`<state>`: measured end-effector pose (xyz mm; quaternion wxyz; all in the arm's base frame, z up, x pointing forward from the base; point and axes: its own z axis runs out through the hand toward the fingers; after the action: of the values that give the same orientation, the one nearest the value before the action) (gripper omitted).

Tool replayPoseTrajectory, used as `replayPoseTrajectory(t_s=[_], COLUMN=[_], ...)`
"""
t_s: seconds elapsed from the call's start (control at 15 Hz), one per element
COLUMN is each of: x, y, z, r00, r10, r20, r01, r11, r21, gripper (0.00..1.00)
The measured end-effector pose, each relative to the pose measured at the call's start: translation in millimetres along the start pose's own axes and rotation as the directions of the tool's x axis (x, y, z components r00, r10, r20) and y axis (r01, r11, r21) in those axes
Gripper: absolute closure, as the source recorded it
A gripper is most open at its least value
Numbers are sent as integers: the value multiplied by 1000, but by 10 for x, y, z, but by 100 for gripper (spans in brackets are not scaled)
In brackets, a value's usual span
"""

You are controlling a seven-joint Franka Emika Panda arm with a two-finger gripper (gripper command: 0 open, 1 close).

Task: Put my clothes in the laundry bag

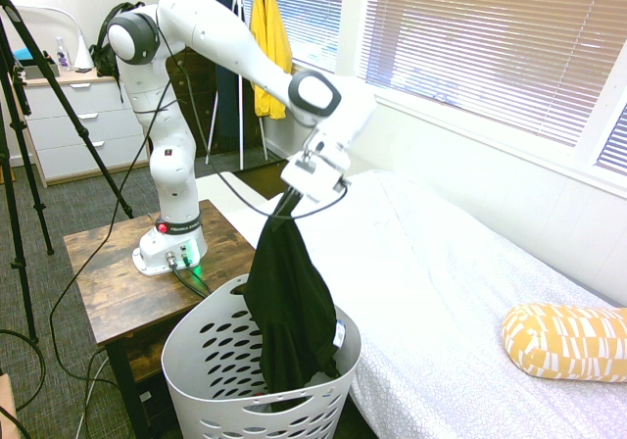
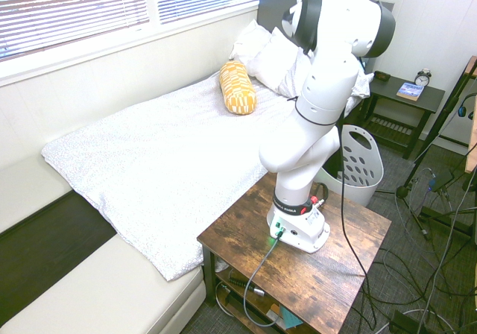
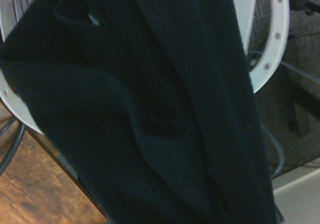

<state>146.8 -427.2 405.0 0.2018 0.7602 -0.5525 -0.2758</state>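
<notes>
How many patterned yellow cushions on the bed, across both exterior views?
1: the yellow-and-white patterned bolster cushion, lying on the white bedspread, near the white pillows. Both exterior views show the same one; the arm could hide others.

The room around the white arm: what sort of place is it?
Probably a bedroom: there's a wide bed with white pillows, and an alarm clock on a bedside table.

our white arm rising from its base, bending over at the elbow, reaching out and down to the near side, our gripper (image 1: 315,176) pointing downward, fingers shut
</notes>
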Motion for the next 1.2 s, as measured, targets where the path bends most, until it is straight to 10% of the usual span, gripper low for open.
replayPoseTrajectory(t_s=[0.27,0.67,1.2], x=[-364,-253,-347], y=[-820,-1050,-1284], z=[1564,2078,-822], r00=[995,994,944], r10=[26,107,110], r20=[92,17,-312], r01=[-29,-108,20], r11=[999,987,922], r21=[40,119,386], gripper=[0,0,0])
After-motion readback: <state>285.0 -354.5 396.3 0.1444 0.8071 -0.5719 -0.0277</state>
